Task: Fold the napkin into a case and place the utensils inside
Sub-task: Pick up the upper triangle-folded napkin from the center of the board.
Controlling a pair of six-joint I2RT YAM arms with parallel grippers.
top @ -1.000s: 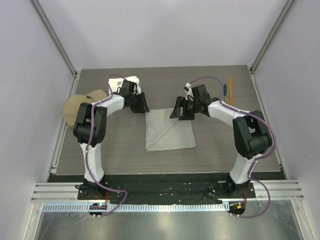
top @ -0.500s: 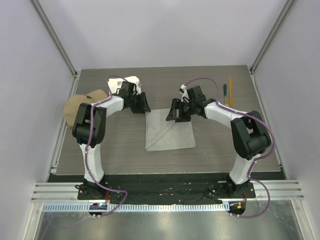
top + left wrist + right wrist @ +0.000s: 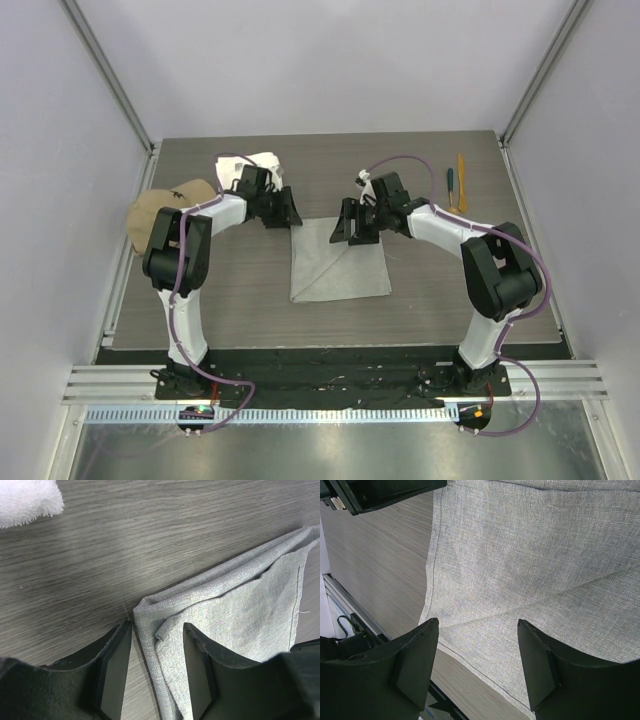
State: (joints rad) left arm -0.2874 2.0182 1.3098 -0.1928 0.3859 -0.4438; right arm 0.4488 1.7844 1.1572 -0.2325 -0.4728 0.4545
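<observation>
Well, the left jaws stand apart, straddling the far-left corner of the napkin (image 3: pixel 235 610), whose doubled layers lie loose between them, not pinched. The right jaws gape wider, hanging over the cloth's middle with nothing in them. The napkin lies flat in the middle of the bench (image 3: pixel 230 300), near square, its left edge running from that corner back toward the arms. So the left arm (image 3: pixel 225 208) is the one on the corner; a straight pinch there looks enough.
</observation>
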